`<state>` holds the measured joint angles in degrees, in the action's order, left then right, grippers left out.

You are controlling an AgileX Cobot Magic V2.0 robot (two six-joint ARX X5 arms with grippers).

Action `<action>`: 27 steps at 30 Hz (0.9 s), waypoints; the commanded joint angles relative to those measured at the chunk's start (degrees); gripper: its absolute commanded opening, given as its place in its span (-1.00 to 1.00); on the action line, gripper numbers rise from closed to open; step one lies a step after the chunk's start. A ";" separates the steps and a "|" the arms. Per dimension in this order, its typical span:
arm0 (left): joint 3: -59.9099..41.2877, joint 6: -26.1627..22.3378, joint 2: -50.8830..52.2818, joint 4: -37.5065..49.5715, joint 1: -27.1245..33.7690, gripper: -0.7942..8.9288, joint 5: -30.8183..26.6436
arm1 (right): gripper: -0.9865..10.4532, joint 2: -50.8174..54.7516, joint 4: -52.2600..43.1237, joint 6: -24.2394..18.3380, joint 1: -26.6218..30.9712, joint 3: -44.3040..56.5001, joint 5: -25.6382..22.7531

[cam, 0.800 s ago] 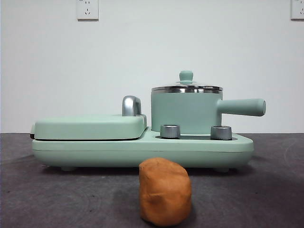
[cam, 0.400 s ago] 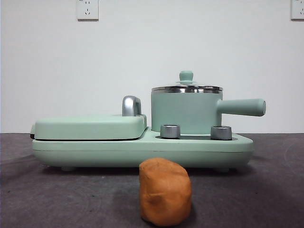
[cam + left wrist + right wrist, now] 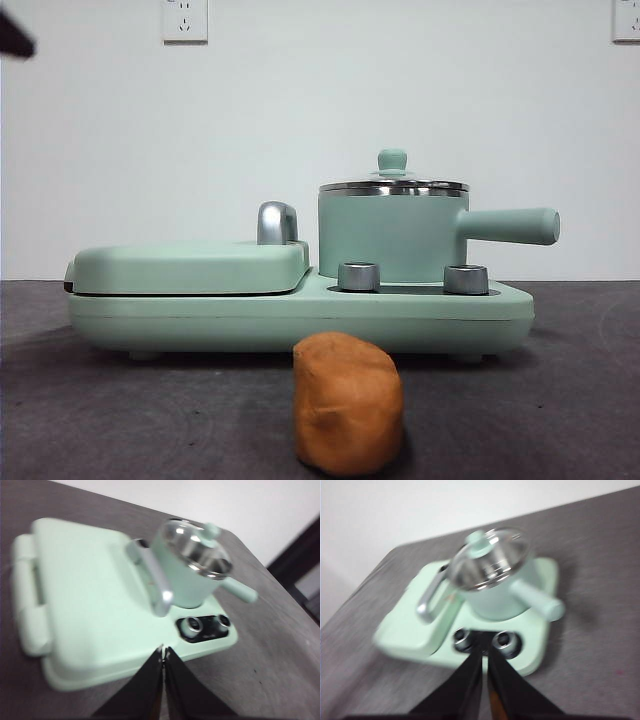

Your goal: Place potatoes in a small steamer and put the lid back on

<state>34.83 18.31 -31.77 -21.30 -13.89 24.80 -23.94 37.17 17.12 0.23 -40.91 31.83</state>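
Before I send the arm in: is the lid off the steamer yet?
No, the lid sits on the small steamer in the front view.

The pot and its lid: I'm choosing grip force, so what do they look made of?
The pot looks like metal with a matte mint green coating; its rim is bright and mirror-like, probably polished steel. The lid seems to be clear glass, since the shiny inside shows through it in the right wrist view, with a steel band and a mint green knob of unclear material.
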 commanded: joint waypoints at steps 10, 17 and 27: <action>16.33 -8.52 -13.53 -7.10 -6.08 -0.82 3.30 | -0.80 -7.13 3.56 -7.39 -4.13 -8.39 4.55; 17.09 -8.57 -14.45 -7.69 -7.63 -0.54 3.34 | -0.76 -7.04 3.69 -7.48 -4.61 -8.39 4.63; 18.21 -5.46 -15.69 -10.05 -9.92 0.24 3.76 | -0.01 -7.06 4.85 -7.04 -4.61 -8.39 4.63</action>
<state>51.51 12.03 -46.70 -31.66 -23.40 28.05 -30.74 42.24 10.31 -4.19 -48.47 36.27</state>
